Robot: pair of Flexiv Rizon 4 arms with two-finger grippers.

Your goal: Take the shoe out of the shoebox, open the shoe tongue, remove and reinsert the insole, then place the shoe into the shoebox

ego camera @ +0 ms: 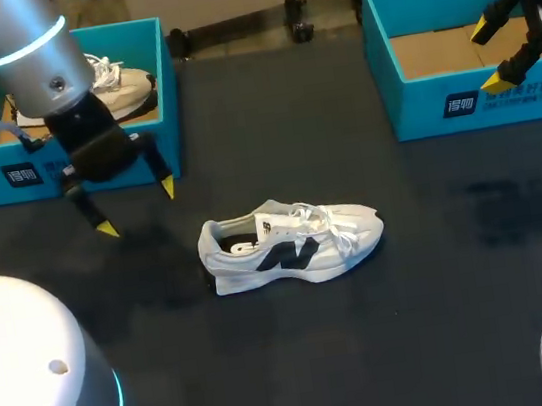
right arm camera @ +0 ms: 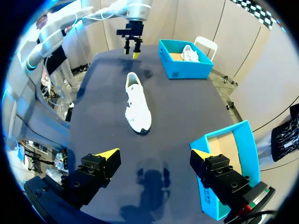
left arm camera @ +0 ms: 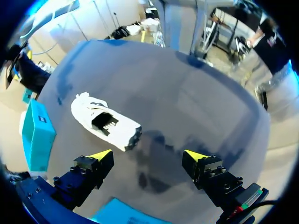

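A white shoe (ego camera: 292, 244) with a dark side logo lies on its sole in the middle of the black table, toe pointing right, laces loose. My left gripper (ego camera: 136, 209) hangs open above the table just left of the shoe's heel, in front of the left shoebox (ego camera: 94, 162). From the left wrist view the shoe (left arm camera: 105, 122) is ahead of the open gripper (left arm camera: 147, 156). My right gripper (ego camera: 489, 56) is open over the front wall of the empty right shoebox (ego camera: 478, 93). In the right wrist view the shoe (right arm camera: 137, 103) lies well ahead of the gripper (right arm camera: 154, 155).
The left shoebox holds a second white shoe (ego camera: 118, 83), seen in the right wrist view as the far box's shoe (right arm camera: 189, 53). The right shoebox (right arm camera: 229, 163) sits beside my right gripper. Black tabletop (ego camera: 439, 321) surrounds the shoe.
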